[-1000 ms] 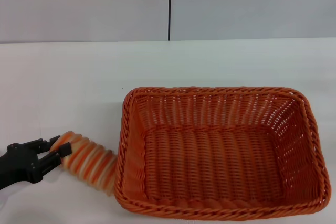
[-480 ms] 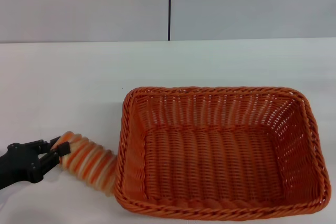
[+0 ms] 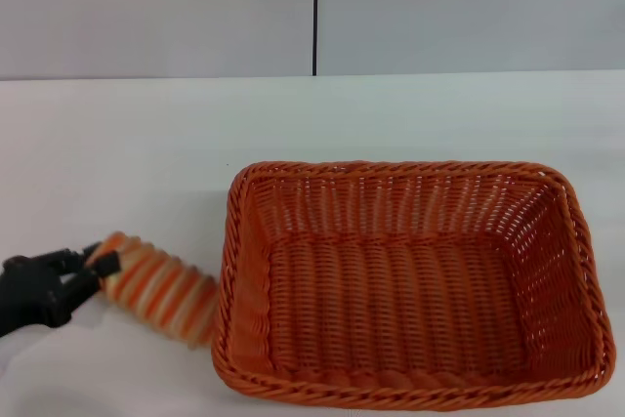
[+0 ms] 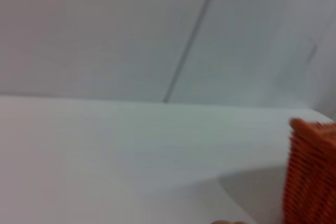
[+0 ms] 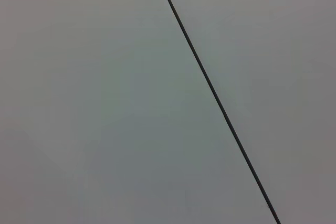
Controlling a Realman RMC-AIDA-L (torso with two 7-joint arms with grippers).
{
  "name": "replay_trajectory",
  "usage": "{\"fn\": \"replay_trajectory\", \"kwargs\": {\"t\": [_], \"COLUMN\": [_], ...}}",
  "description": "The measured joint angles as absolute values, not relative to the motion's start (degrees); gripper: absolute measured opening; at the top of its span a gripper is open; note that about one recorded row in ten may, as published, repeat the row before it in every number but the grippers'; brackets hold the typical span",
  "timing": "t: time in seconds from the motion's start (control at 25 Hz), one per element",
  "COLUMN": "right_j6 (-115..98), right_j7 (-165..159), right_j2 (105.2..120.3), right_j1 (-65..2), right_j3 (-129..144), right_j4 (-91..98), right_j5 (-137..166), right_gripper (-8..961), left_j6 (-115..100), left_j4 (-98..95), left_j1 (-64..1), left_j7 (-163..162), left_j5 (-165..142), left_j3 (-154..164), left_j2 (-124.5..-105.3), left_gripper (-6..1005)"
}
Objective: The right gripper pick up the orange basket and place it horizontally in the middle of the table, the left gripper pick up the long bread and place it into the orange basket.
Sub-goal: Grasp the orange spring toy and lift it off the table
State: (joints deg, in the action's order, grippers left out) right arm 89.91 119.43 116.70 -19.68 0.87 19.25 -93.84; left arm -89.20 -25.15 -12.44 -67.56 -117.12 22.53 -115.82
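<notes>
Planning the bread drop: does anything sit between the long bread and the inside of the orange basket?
Only the orange basket itself: its left wall rises right beside the long bread, gripped at its far end by the left gripper.

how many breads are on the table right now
1. The long bread lies on the table, against the left outer side of the orange basket, its far end gripped by the left gripper. The basket holds none.
</notes>
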Motion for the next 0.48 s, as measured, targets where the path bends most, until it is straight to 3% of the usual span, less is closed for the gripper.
{"fn": "replay_trajectory", "kwargs": {"t": [0.48], "right_j6": [90.5], "right_j7": [119.4], "right_j2": [116.85], "right_j1": [-19.3], "right_j3": [0.9], "right_j4": [19.0], "right_j5": [-94.0], "right_gripper": [275], "left_j6": [-90.2], "left_j4": [-25.2], "left_j1": [-14.7], "left_j7": [-66.2], "left_j5": [-114.9], "left_j3": [1.4], "left_j2": [-116.22], "left_gripper": [182]}}
